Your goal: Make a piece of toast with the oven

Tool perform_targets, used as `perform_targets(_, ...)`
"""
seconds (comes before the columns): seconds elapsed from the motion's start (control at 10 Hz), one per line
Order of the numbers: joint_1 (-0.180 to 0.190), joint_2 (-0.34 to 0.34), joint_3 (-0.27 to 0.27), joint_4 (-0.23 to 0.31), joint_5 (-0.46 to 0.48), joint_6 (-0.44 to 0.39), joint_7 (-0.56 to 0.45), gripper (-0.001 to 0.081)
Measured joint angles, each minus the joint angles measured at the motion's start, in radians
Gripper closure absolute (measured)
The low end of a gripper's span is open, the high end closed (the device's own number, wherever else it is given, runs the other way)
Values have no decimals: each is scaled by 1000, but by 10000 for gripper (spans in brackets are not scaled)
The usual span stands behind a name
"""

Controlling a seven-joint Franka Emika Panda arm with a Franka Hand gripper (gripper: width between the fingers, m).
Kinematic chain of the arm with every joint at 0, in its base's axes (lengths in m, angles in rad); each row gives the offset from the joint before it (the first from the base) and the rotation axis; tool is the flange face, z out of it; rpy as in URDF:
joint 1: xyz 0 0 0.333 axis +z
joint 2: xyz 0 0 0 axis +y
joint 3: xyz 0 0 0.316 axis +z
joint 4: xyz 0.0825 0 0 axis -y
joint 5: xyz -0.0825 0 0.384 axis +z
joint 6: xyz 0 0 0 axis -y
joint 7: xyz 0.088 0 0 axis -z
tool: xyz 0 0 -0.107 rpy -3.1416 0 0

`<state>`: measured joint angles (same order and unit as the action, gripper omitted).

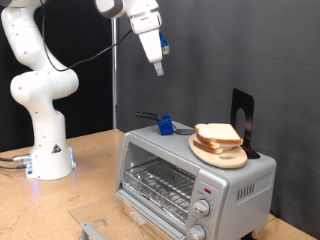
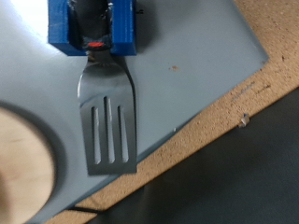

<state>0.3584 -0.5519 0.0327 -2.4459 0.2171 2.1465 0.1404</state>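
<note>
The silver toaster oven (image 1: 190, 180) stands on the wooden table at the exterior view's lower right, and its wire rack (image 1: 160, 183) shows through the front. Bread slices (image 1: 217, 133) lie stacked on a round wooden board (image 1: 228, 156) on the oven's top. A blue holder (image 1: 163, 125) with a dark slotted spatula sits on the oven top too. My gripper (image 1: 158, 68) hangs high above that holder and touches nothing. In the wrist view the blue holder (image 2: 93, 28), the spatula (image 2: 108, 121) and the board's edge (image 2: 23, 173) show, but no fingers.
A black stand (image 1: 243, 115) rises behind the board. The arm's white base (image 1: 45, 150) stands at the exterior view's left on the table (image 1: 95, 200). A dark curtain fills the background. Two knobs (image 1: 203, 208) are on the oven's front.
</note>
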Motion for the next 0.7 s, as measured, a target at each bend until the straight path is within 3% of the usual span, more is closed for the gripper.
perform_targets(0.4, -3, 75, 38, -89, -28, 161, 8, 0)
perform_targets(0.7, -6, 142, 49, -115, -40, 256, 20, 0)
